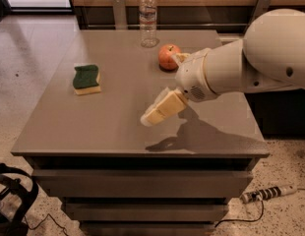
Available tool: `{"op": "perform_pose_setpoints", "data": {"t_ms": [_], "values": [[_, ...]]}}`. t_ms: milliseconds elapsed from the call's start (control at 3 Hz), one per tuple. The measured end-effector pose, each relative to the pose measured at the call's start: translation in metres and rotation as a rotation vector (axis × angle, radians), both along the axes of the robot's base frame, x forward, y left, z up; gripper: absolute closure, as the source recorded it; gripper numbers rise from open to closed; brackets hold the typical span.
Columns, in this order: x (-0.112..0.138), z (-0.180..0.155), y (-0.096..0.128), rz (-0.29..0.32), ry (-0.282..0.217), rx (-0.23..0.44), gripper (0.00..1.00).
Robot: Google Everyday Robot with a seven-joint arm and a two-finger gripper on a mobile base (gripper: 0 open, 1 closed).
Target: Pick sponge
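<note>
Sponge (87, 79) first: it lies flat on the left part of the surface (113, 127), green side up over its pale yellow layer, well apart from the claw and touched by nothing. The surface is a grey-brown top on a dark, stepped base, and we see it from above and in front. Over its right half reaches the robot's arm (251, 65), thick and white, coming in from the right edge of the view and casting a shadow on the top below it. At the end of the arm the claw (161, 110), pale yellow and padded, hangs above the middle of the surface, pointing down and to the left; it is to the right of the sponge and nearer to us. The claw is released, not clenched. A clear plastic water bottle (148, 17) stands upright near the far edge. A red apple (168, 56) sits just in front and to the right of the bottle, close by the arm's wrist. On the floor at lower right lies a power strip (268, 193) with its cord.
</note>
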State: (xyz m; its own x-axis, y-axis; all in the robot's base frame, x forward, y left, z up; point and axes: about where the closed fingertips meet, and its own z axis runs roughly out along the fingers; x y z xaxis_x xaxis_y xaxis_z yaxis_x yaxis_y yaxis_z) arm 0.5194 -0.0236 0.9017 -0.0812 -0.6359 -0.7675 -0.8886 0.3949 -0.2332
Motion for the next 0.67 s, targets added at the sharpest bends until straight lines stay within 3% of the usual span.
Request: {"op": "perform_pose_setpoints", "data": {"t_ms": [667], "values": [[0.025,-0.011,0.061,0.011,-0.047,0.100,0.00]]}}
